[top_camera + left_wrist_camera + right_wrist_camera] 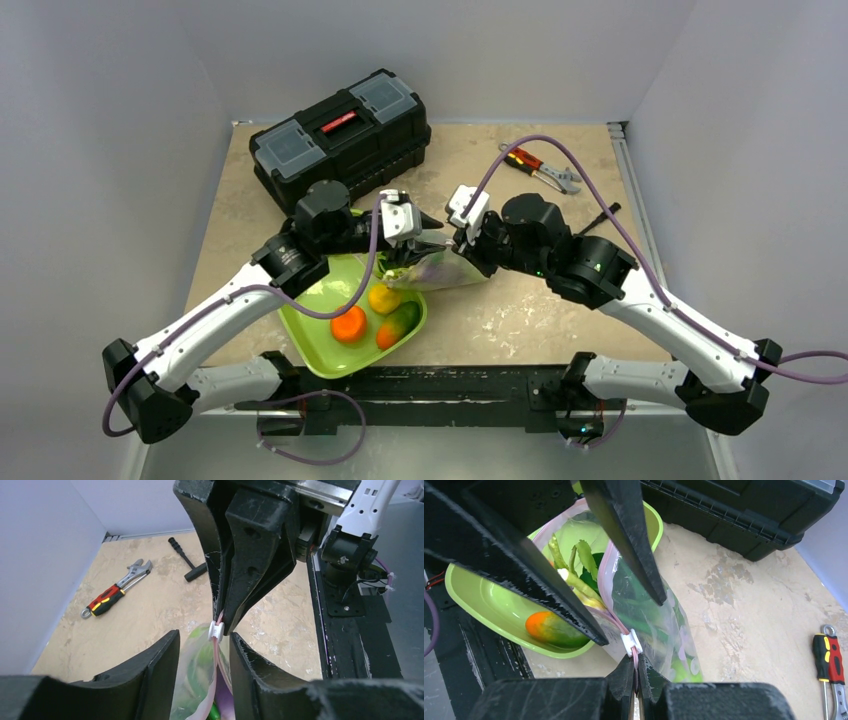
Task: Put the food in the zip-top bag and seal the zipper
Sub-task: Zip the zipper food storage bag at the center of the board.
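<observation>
The zip-top bag (445, 270) hangs between my two grippers, over the right rim of the lime-green tray (320, 350). It holds green beans, leafy greens (584, 560) and a purple piece (222, 692). My right gripper (635, 664) is shut on the end of the pink zipper (610, 562), just below the white slider (631, 642). My left gripper (204, 636) is open, its jaws on either side of the bag's mouth just behind the slider (215, 630). The mouth gapes behind the slider. An orange (349, 323), a yellow fruit (384, 298) and a green-orange mango (398, 322) lie in the tray.
A black toolbox (340, 135) stands at the back left, close behind the left arm. A red-handled wrench (540, 168) and a black T-handle tool (598, 215) lie at the back right. White walls close in both sides.
</observation>
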Available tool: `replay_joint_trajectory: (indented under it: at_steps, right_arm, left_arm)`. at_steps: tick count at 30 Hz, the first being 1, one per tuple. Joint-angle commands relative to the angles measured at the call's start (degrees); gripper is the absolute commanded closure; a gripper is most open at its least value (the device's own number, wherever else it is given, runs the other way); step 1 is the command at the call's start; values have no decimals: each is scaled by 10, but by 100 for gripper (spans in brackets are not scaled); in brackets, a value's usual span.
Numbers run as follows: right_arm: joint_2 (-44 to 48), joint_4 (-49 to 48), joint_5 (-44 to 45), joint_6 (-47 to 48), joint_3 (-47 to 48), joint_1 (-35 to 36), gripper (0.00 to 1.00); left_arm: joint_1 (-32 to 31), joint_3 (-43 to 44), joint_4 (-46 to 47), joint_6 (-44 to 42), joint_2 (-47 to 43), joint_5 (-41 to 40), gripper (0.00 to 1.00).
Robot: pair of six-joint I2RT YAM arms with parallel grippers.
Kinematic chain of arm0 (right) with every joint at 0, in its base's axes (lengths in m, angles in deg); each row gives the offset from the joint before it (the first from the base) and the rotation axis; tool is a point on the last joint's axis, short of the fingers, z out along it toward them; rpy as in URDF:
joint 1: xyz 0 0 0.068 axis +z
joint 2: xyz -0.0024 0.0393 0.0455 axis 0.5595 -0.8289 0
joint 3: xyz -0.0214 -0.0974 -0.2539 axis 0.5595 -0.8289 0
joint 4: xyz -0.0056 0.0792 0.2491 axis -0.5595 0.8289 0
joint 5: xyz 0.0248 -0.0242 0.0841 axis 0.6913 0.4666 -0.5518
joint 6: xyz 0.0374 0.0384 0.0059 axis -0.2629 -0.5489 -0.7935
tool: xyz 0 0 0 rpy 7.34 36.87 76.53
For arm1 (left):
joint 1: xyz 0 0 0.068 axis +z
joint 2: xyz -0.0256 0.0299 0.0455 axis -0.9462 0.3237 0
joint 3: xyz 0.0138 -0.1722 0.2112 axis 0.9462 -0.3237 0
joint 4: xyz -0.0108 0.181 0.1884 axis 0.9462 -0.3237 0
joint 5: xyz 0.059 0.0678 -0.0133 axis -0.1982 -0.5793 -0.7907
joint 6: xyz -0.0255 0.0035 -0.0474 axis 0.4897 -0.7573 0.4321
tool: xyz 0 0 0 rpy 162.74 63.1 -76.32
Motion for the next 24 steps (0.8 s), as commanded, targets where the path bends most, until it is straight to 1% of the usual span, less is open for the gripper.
replay_joint_trajectory:
  at_steps: [1,5,8,17,21,24]
  right_arm:
    - [3,-18,-3,6,15,3,100]
    - [1,-20,-3,6,16,3,100]
    - [-1,-19,-3,7,19,3,100]
    - [-3,-28,13,5,8,12,100]
    - [-1,-46,29,-5,2,20,100]
    - [-1,-63,64,-19,-4,29,100]
  left_arm:
    - [7,22,15,15,14,79,62]
    - [7,32,-3,10,26,98,62]
    - [8,36,-8,8,32,96,62]
    - [7,36,5,14,35,79,85]
    - [6,38,6,17,36,65,92]
    - [2,44,-5,14,35,46,100]
